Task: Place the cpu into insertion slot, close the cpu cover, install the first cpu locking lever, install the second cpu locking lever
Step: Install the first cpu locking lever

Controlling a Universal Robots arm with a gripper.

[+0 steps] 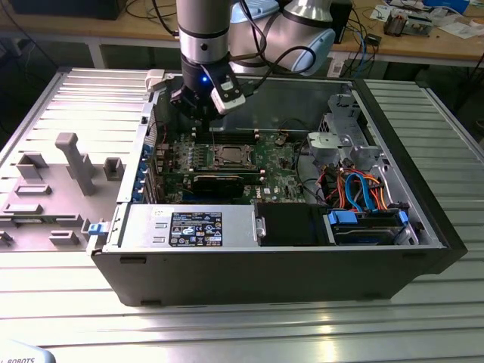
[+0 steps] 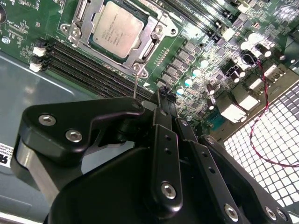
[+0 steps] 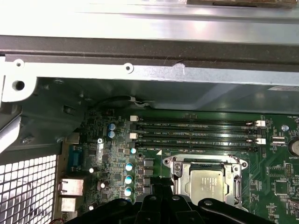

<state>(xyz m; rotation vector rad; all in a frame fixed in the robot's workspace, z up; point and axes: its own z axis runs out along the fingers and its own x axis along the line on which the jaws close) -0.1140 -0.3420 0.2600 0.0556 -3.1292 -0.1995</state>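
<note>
Dull silver square cpu (image 2: pixel 117 30) sits in the silver-rimmed square insertion slot (image 2: pixel 74 31), mid green motherboard (image 2: pixel 23 23). The thin silver hinged cpu cover (image 2: pixel 150 37) looks down around it.

Risk: a thin wire lever (image 2: pixel 135 86) stands up just beside the black gripper (image 2: pixel 159 95). A sideways nudge could bend it or rake the long black memory slots (image 2: pixel 79 61) (my guess).

Arm drops vertically into the open black case (image 1: pixel 423 219), wrist down, near its back wall. Fingers together, nothing between them.

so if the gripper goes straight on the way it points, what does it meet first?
Likely the green circuit board beside the silver-rimmed square socket, by the black memory slots; depth unclear.
</note>
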